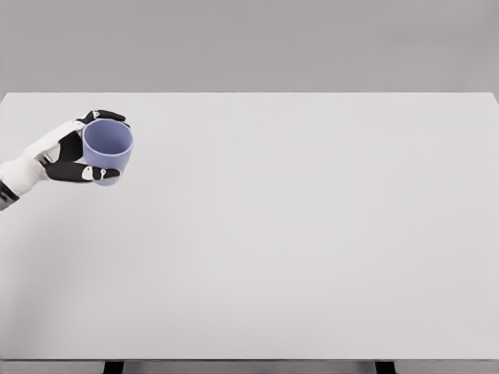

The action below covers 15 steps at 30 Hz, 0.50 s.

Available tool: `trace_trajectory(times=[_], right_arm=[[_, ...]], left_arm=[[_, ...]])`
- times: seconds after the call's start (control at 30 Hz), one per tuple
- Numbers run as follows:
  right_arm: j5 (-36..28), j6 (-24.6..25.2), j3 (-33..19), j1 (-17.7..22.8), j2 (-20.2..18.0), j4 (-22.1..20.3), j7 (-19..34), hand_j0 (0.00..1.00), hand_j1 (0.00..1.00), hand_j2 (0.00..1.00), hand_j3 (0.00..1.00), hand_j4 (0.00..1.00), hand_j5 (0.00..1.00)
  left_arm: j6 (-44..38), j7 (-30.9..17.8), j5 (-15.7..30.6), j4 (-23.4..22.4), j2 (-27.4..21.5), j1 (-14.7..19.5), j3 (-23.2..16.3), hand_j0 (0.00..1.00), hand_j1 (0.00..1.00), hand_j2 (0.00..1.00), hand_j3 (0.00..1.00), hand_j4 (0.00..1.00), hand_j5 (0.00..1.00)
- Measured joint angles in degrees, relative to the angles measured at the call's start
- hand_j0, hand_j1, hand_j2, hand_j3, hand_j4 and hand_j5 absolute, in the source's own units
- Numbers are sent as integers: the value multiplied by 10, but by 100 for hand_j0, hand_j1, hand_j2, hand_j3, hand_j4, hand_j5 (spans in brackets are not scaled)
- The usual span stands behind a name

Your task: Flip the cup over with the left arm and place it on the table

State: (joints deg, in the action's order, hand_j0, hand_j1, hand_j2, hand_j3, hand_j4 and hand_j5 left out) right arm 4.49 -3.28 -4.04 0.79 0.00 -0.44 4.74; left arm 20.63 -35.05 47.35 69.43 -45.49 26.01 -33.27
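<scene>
A lavender-blue cup [108,148] is at the left side of the white table [296,234], its open mouth facing up and toward the camera. My left hand [97,146] comes in from the left edge and is shut on the cup, with black fingers [105,116] curled over its far rim and the thumb [92,174] under its near side. I cannot tell whether the cup's base touches the table. The right arm is out of view.
The table's front edge [249,360] runs along the bottom of the picture, with two dark legs below it. A grey wall stands behind the far edge.
</scene>
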Motion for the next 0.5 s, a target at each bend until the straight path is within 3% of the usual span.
trace_trajectory(times=[0.23,0.5], right_arm=[[0,0,0,0,0,0,0,100,100,100,100,100,100],[0,0,0,0,0,0,0,100,100,100,100,100,100]], left_arm=[[-90,0,8,-38,82,0,33,52,52,52,52,52,52],[-103,1,5,-45,111,-5,44,61,61,61,61,61,61]])
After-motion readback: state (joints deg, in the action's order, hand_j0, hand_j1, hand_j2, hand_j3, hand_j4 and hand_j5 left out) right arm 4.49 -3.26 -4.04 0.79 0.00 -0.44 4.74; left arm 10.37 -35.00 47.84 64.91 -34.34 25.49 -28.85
